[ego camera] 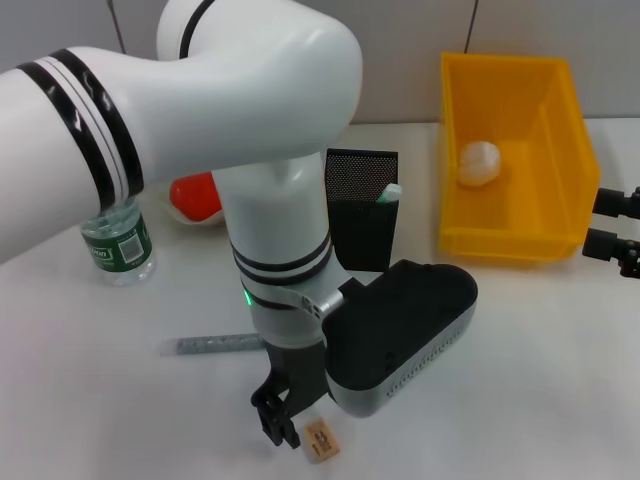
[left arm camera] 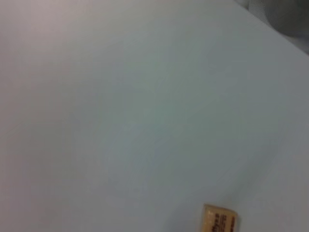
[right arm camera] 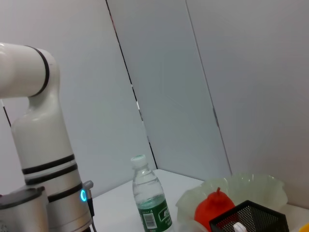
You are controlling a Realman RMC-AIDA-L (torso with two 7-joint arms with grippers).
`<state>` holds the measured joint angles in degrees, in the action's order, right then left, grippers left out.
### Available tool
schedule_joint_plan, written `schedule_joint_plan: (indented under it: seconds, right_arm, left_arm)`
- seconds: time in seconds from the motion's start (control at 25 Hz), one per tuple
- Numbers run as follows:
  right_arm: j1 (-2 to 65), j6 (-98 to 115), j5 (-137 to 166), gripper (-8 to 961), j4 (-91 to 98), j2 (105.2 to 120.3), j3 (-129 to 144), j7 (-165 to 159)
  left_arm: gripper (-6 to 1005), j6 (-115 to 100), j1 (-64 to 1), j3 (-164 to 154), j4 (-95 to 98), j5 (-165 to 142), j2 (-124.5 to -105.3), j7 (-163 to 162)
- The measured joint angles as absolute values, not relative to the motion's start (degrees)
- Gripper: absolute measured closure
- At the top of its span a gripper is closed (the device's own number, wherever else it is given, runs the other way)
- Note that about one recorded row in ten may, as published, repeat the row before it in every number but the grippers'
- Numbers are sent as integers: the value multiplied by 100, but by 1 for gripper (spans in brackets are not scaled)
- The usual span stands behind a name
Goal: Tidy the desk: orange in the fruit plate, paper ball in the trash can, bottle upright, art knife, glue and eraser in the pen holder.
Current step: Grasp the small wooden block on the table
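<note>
Head view: the left gripper hangs low over the desk, its fingers apart and holding nothing, just beside the eraser — placed, it appears, for a pick-up. The eraser lies flat, well in front of the pen holder, its long axis running diagonally away from the robot. The art knife lies in front of the holder too, its length crosswise. The right gripper waits beyond the yellow bin, which holds the paper ball; its grip is open and empty.

Left wrist view: only the eraser's end shows on bare desk.

Right wrist view: the bottle stands upright beside the fruit plate.
</note>
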<state>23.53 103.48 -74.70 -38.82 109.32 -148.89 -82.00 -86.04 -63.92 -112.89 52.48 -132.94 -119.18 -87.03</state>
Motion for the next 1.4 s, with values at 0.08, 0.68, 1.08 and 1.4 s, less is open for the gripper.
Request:
schedule_joint_plan:
  seconds: [0.08, 0.68, 1.08, 1.4]
  right_arm:
    - [2330, 10356, -7470, 207, -3885, 10937, -14890, -8199]
    - [2304, 10397, -7453, 208, -3917, 10942, -14880, -8227]
    - [2355, 10397, -7385, 207, -3920, 10942, -14871, -8230]
    - [2385, 10377, -7382, 208, -3888, 10942, -14871, -8203]
  left_arm:
    - [358, -8602, -6393, -11289, 5265, -13249, -11918, -8699]
    - [395, -8359, -6489, -11294, 4773, -12906, -11918, -8471]
    - [437, -8311, -6462, -11294, 4669, -12811, -11918, -8471]
    - [460, -8261, -6451, -11343, 4613, -12766, -11918, -8454]
